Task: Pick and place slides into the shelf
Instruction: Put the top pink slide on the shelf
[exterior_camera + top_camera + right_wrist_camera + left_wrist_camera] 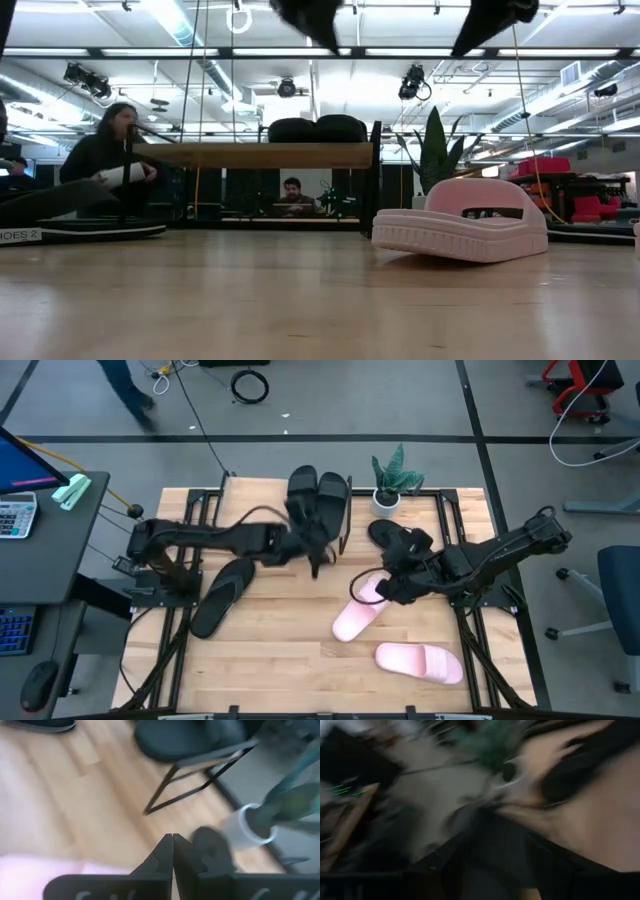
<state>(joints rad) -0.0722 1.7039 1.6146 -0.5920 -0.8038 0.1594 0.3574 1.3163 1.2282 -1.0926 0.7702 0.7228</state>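
Two black wide-strap slides lie soles down, side by side, on the shelf's wood top board at the table's far side. A thin black flip-flop lies flat on the left of the table, and another lies under my right arm. One pale pink slide rests on the table's middle, a second nearer the near edge. My left gripper hovers at the shelf's near side, its wrist view blurred. My right gripper is shut and empty, raised above the middle pink slide's far end.
A small potted green plant stands right of the shelf at the far edge. People sit in the room behind the table. Bare wood shows between the left flip-flop and the pink slides.
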